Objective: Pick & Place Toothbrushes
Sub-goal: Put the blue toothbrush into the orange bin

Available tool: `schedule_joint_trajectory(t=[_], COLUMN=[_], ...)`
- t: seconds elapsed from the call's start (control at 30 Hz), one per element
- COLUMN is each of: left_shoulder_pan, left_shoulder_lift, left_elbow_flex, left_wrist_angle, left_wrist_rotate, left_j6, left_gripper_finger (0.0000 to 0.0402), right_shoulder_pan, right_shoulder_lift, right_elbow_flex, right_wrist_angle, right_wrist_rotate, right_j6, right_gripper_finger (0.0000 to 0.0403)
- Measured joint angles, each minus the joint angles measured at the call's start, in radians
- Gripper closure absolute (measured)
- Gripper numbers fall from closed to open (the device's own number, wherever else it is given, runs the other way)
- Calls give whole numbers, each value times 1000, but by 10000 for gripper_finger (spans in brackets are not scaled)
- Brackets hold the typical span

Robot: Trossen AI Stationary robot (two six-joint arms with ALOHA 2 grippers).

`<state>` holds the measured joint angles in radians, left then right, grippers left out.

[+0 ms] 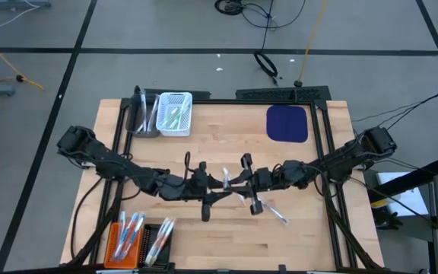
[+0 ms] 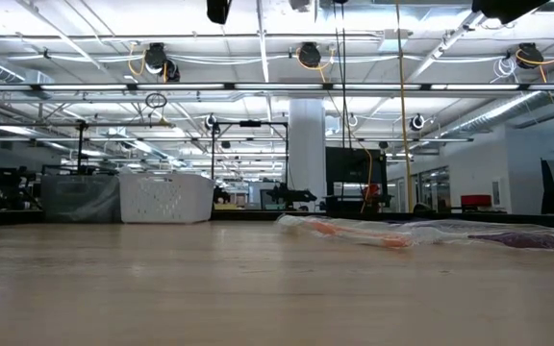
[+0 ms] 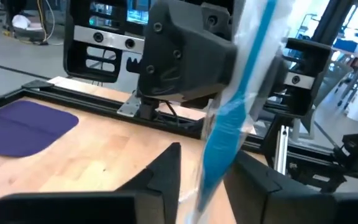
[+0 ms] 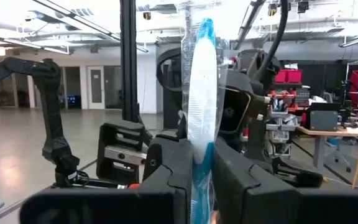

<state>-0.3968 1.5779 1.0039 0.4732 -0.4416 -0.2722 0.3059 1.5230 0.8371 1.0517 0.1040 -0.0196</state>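
A blue-and-white toothbrush in a clear wrapper [image 1: 226,179] is up in the air at mid-table, between the two grippers. My right gripper [image 4: 202,155] comes from the table's right and is shut on it. My left gripper [image 3: 204,168] comes from the left and is open. Its fingers stand on either side of the same toothbrush [image 3: 229,130], with a gap showing at one finger. Another wrapped toothbrush [image 1: 277,214] lies flat on the wood near the right gripper and also shows in the low view [image 2: 354,232]. My right gripper pinches the wrapped toothbrush between its two fingers, on the handle [image 4: 201,134]. The fingers come level from the table's right and lie across the handle. The toothbrush is lifted clear of the table, and most of its length sticks out past the fingers.
A white basket [image 1: 175,114] with green toothbrushes and a grey basket [image 1: 144,116] stand at the far left. An orange basket [image 1: 124,240] and a black basket [image 1: 158,243] hold toothbrushes at the near left edge. A dark blue mat [image 1: 287,123] lies far right.
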Motion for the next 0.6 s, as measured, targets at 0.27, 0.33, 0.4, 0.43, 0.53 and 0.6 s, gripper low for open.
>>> schedule_joint_trajectory(t=[0.27, 0.33, 0.4, 0.43, 0.53, 0.6], left_shoulder_pan=[-3, -5, -9, -11, -18, -25], left_shoulder_lift=[0, 0, 0, 0, 0, -1], left_elbow_flex=[0, 0, 0, 0, 0, 0], left_wrist_angle=[-6, -7, -7, -8, -7, -8], left_wrist_rotate=[17, 19, 21, 20, 18, 13], left_j6=[24, 15, 7, 4, 2, 3], left_gripper_finger=[384, 383, 390, 389, 389, 389], right_shoulder_pan=[-1, -1, -1, -1, -1, -1], right_shoulder_lift=[0, 0, 0, 0, 0, 0], right_elbow_flex=[0, 0, 0, 0, 0, 0], right_wrist_angle=[-9, -14, -23, -29, -49, -59], right_wrist_rotate=[3, 2, 2, 0, -5, -5], right_j6=[7, 5, 4, 4, 6, 8], right_gripper_finger=[362, 350, 338, 333, 320, 315])
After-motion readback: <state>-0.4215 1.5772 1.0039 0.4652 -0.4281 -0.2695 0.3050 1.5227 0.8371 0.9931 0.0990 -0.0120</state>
